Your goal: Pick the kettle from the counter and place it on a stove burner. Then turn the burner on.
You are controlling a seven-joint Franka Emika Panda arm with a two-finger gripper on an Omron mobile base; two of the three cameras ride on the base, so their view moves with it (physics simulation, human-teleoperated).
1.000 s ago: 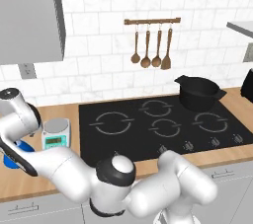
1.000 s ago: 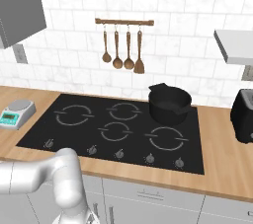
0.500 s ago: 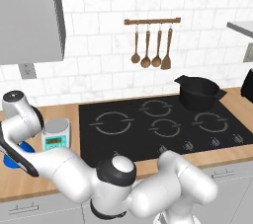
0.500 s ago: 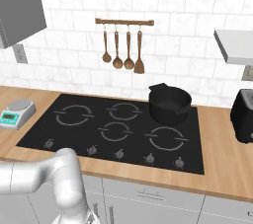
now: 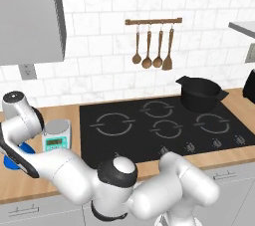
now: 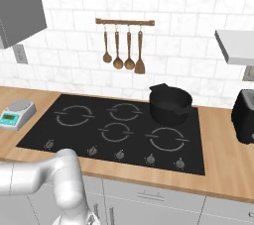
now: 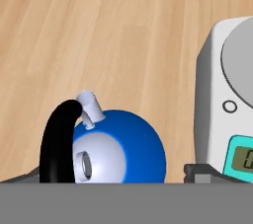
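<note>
The gripper (image 7: 113, 179) is hovering over the kettle (image 7: 116, 146), scale (image 7: 228, 99) at three o'clock, lining up its handle; grip state unclear.

The counter (image 7: 123, 30) is light wood with clear lengthwise grain, matt. The kettle (image 7: 133, 151) has a glossy blue body, a pale smooth lid and a shiny black arched handle (image 7: 57, 139). At its 3 o'clock, the kitchen scale (image 7: 225, 94) looks like smooth white plastic. The cooktop (image 6: 119, 130) is black glass, the pot (image 6: 170, 104) matt black.
</note>
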